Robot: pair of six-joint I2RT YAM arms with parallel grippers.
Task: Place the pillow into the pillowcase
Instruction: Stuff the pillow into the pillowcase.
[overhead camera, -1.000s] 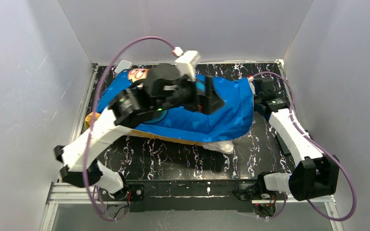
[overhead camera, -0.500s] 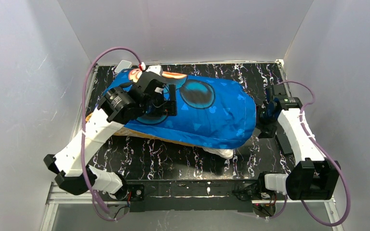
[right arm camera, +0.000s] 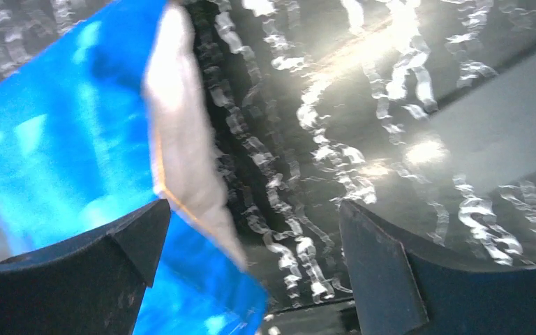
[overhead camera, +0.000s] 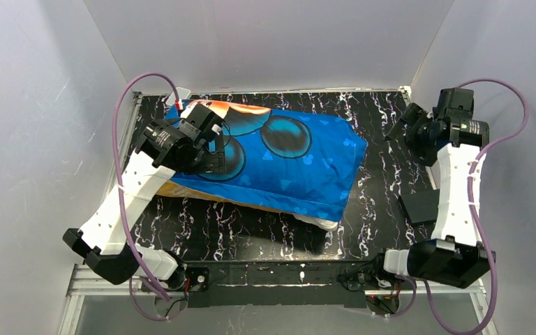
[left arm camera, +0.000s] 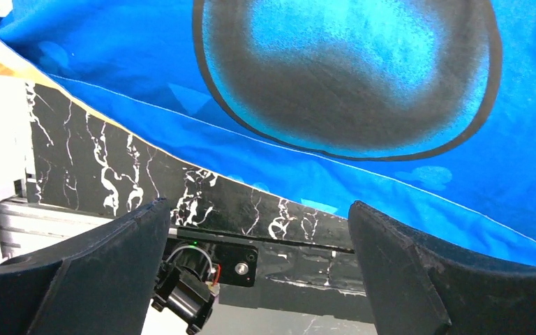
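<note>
Pillowcase [overhead camera: 300, 167]: blue and plump, lying slantwise across the table [overhead camera: 251, 234]. Its orange underside shows along the near edge.
Pillow [overhead camera: 319, 221]: I see only a white corner poking out at the pillowcase's near right end. The rest is hidden under the blue.
Left gripper [left arm camera: 258, 209]: released, fingers spread wide with nothing between them. It hangs over the pillowcase's left end, above a black ear.
Right gripper [right arm camera: 251, 209]: released, holding nothing, raised at the far right, apart from the pillowcase. My wrist view here is blurred.
</note>
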